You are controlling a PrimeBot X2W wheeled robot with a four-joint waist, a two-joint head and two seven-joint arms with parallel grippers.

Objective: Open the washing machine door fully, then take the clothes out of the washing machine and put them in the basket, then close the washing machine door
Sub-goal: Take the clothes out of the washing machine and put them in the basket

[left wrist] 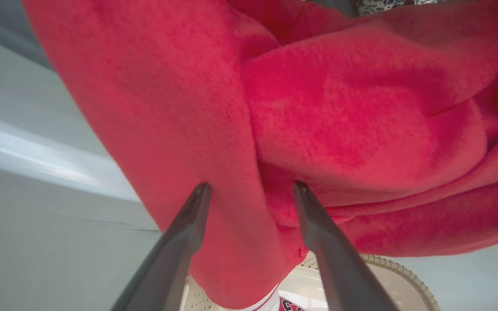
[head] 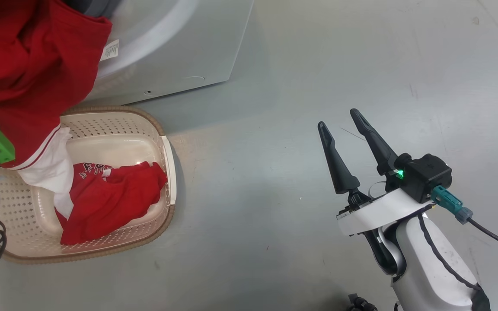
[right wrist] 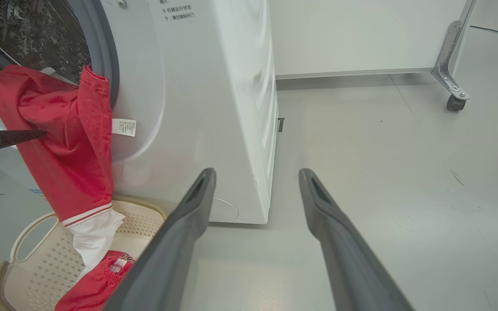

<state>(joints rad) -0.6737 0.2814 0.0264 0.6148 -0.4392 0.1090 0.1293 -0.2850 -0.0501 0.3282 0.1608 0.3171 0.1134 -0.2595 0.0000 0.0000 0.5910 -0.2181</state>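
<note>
A red garment [head: 28, 65] hangs out of the washing machine [right wrist: 197, 108] mouth, and its white hem dips into the basket [head: 162, 147] on the floor below. A second piece of red clothes [head: 110, 198] lies inside the basket. My left gripper [left wrist: 251, 186] is open, both tips pressed against the hanging cloth with a fold between them. One of its dark fingers [right wrist: 15, 137] pokes the garment from the left. My right gripper [head: 339, 119] is open and holds nothing, over bare floor to the right of the basket. The steel drum [right wrist: 33, 34] shows behind the garment. The washing machine door is out of view.
The basket stands against the machine's front lower corner. Grey floor [head: 318, 65] stretches to the right of the machine. A metal leg with a caster [right wrist: 454, 101] stands at the far right by a white wall panel. A dark cable [head: 491, 235] trails from my right wrist.
</note>
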